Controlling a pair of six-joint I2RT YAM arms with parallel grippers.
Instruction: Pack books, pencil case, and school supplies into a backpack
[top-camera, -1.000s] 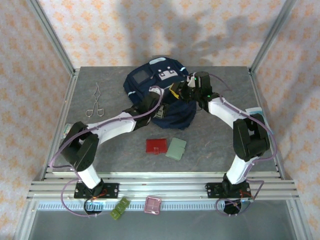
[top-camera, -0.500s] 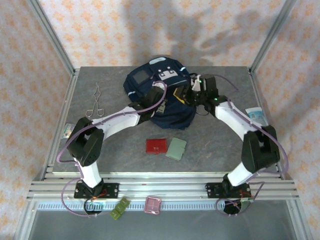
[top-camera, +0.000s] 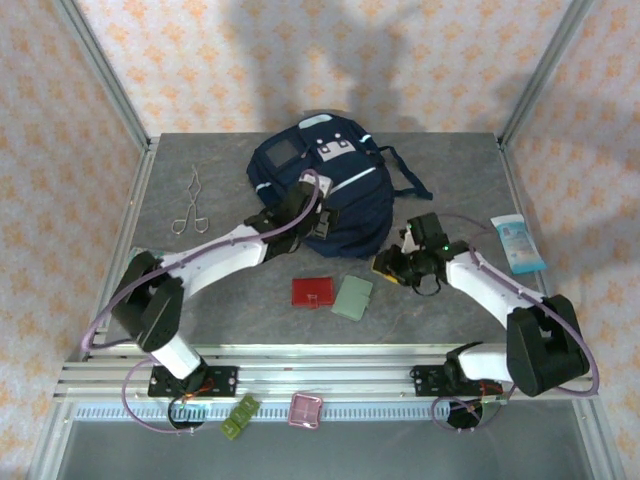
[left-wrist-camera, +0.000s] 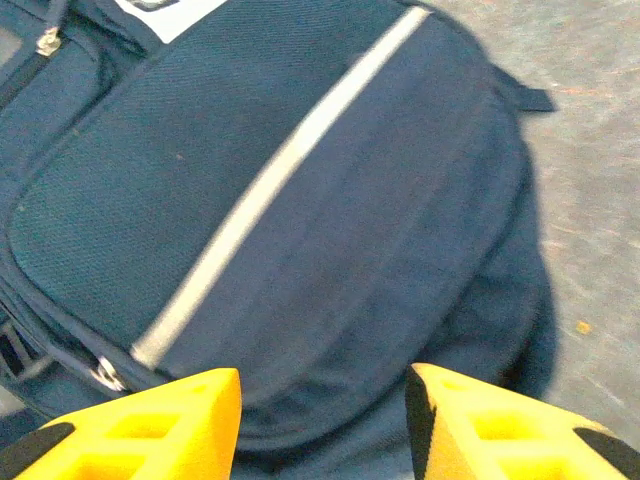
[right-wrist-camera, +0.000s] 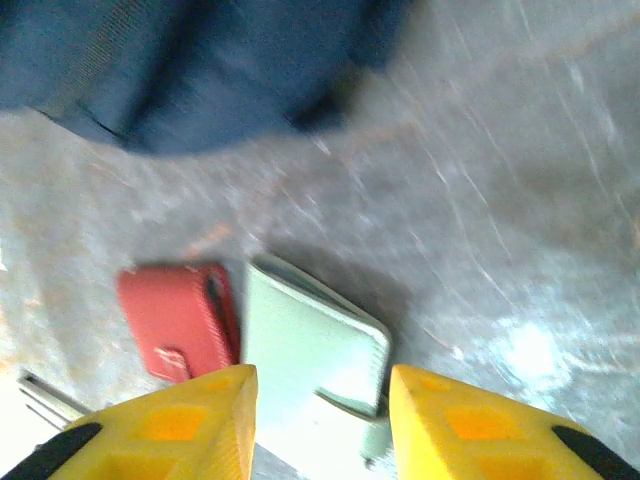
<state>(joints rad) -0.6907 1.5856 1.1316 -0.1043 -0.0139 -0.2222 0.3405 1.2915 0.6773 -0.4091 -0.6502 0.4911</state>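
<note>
Step in hand: fetching the school supplies. The right claw (right-wrist-camera: 320, 425), jaws part open and empty, hovers above the pale green case (right-wrist-camera: 315, 345), which lies just beside the red case (right-wrist-camera: 175, 320) on the desk (top-camera: 230, 300), near the backpack (top-camera: 320, 190). The left claw (left-wrist-camera: 322, 420), part open and empty, hangs over the backpack's striped front. Next move, probably: descend, straddle 1 case, close. The backpack's contents are hidden.

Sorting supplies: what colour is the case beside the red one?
The case is pale green, clearest in right wrist view.
</note>
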